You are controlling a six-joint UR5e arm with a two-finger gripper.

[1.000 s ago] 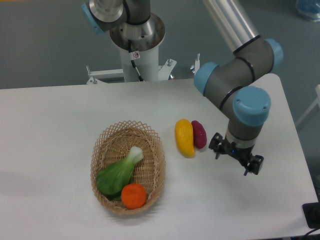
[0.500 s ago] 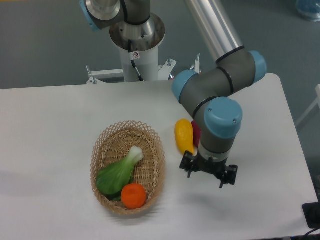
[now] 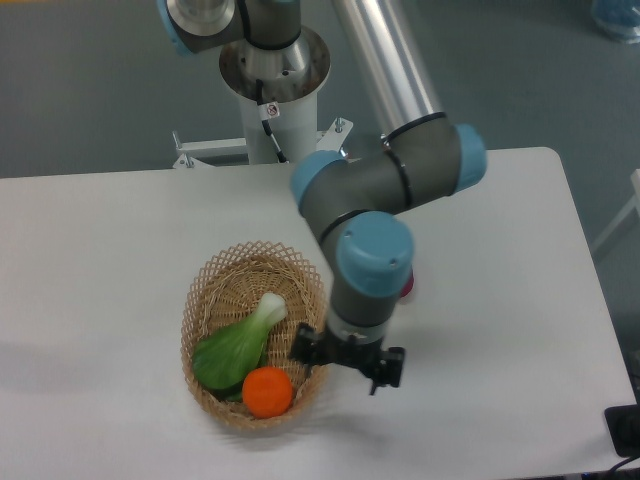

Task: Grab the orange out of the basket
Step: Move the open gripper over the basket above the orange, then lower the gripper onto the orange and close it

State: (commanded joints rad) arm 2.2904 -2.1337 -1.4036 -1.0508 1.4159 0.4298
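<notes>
basket [image 3: 210, 290]: oval wicker, left of centre on the white table [image 3: 90, 250], long axis running far to near.
green vegetable [image 3: 235, 345]: lies in the basket, white stalk toward the far right, leafy end toward the near left.
orange [image 3: 267, 391]: at the near end of the basket, touching the vegetable's leafy end, close against the near rim; round, so no long axis to line up with.
key relation: the orange lies to the left of the fingers and slightly nearer the camera, with the basket's right rim between them.
gripper [image 3: 346, 360]: points down over the right edge of the basket, above rim height as far as this view shows; fingers look parted with nothing between them, though they are dark and small.
arm pose: wrist vertical, blue-capped joint directly above the gripper, forearm reaching in from the far side.
purple fruit [image 3: 407, 288]: mostly hidden behind the wrist.
</notes>
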